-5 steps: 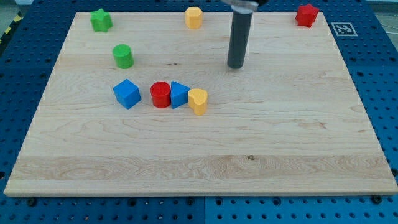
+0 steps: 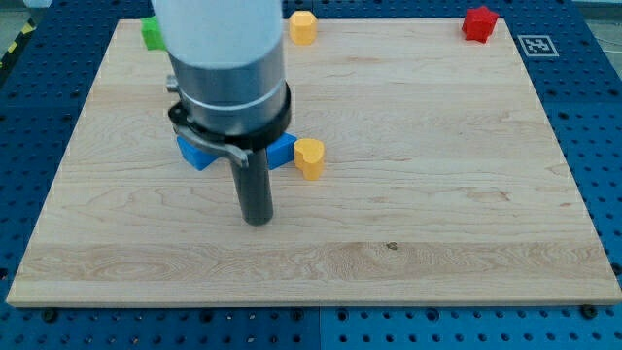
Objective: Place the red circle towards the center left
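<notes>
My tip [image 2: 258,220] rests on the wooden board [image 2: 437,194] below the cluster of blocks at centre left. The arm's grey body hides the red circle, which does not show in this view. Parts of a blue cube [image 2: 197,155] and a blue triangular block [image 2: 283,149] stick out from behind the arm on either side. A yellow block [image 2: 309,157] sits just right of the blue triangular block, up and to the right of my tip.
A yellow block [image 2: 302,26] sits at the top centre, a red star-like block [image 2: 478,22] at the top right, and a green block [image 2: 152,32] at the top left, partly hidden by the arm.
My tip has moved from above and right of the cluster down and left to below it. The arm now covers the red circle and the green cylinder.
</notes>
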`<control>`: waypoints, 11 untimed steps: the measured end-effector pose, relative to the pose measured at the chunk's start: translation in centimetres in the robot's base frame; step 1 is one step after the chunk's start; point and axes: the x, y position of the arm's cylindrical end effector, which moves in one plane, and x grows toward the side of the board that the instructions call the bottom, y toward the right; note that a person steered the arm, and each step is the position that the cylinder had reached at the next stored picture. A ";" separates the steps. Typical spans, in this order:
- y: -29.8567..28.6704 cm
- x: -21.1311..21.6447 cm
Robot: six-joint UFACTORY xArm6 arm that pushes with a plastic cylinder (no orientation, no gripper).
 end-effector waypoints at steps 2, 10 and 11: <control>0.0 -3.3; -3.1 -15.5; -7.0 -15.4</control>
